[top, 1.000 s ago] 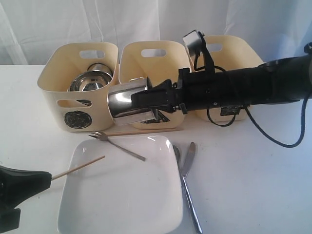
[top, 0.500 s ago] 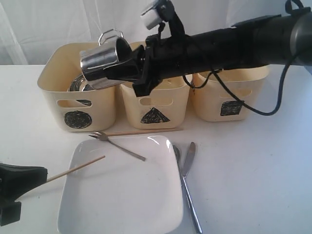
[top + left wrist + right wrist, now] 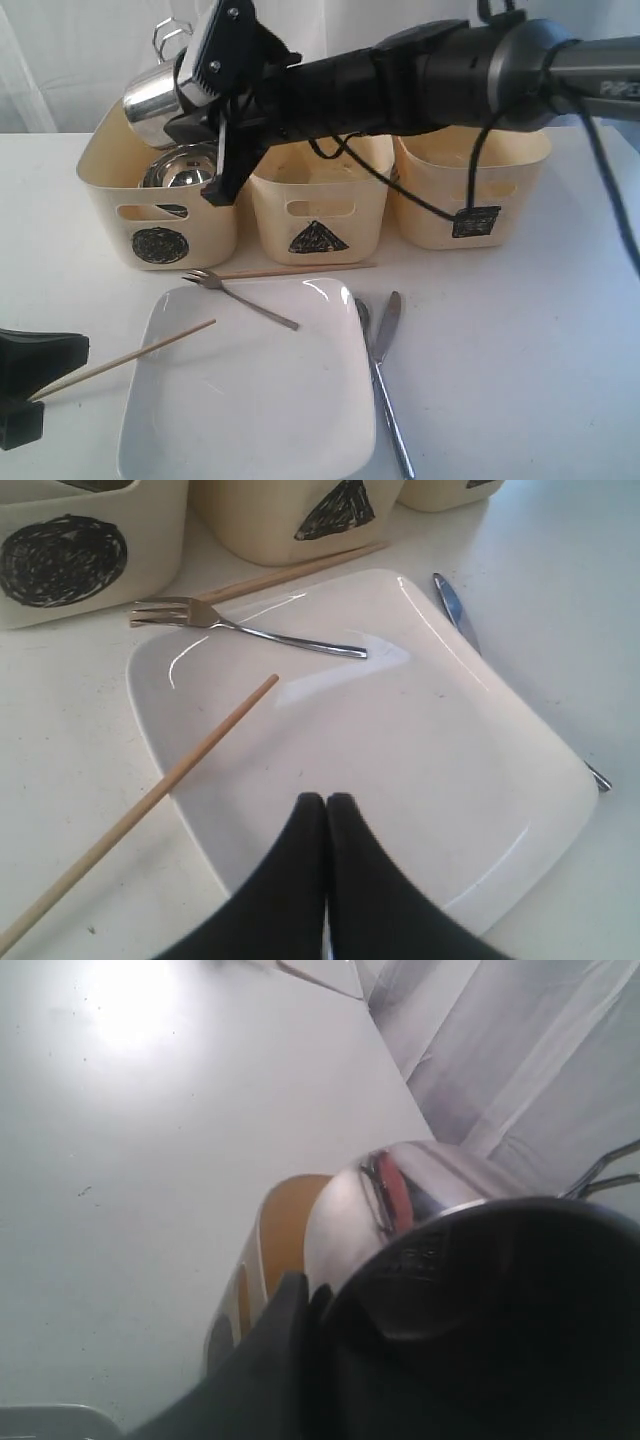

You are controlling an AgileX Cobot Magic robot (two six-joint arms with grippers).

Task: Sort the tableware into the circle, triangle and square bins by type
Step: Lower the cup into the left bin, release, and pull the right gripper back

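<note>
My right gripper (image 3: 192, 122) is shut on the rim of a shiny steel mug (image 3: 150, 98), held tilted above the back of the circle bin (image 3: 160, 243). The right wrist view shows the mug (image 3: 420, 1185) against my fingers (image 3: 300, 1310), with the bin's rim (image 3: 285, 1215) below. A steel bowl (image 3: 183, 166) lies in that bin. The triangle bin (image 3: 318, 238) and square bin (image 3: 474, 221) stand to its right. A fork (image 3: 240, 293) and a chopstick (image 3: 140, 350) rest on the white square plate (image 3: 250, 410). My left gripper (image 3: 327, 802) is shut and empty over the plate (image 3: 420, 740).
A second chopstick (image 3: 295, 270) lies along the front of the bins. A knife (image 3: 388, 325) and a spoon (image 3: 364, 315) lie just right of the plate. My right arm (image 3: 420, 85) stretches across above the triangle and square bins.
My right arm has swung the mug up and to the left, from in front of the triangle bin to above the circle bin. The left gripper has drifted a little to the left.
</note>
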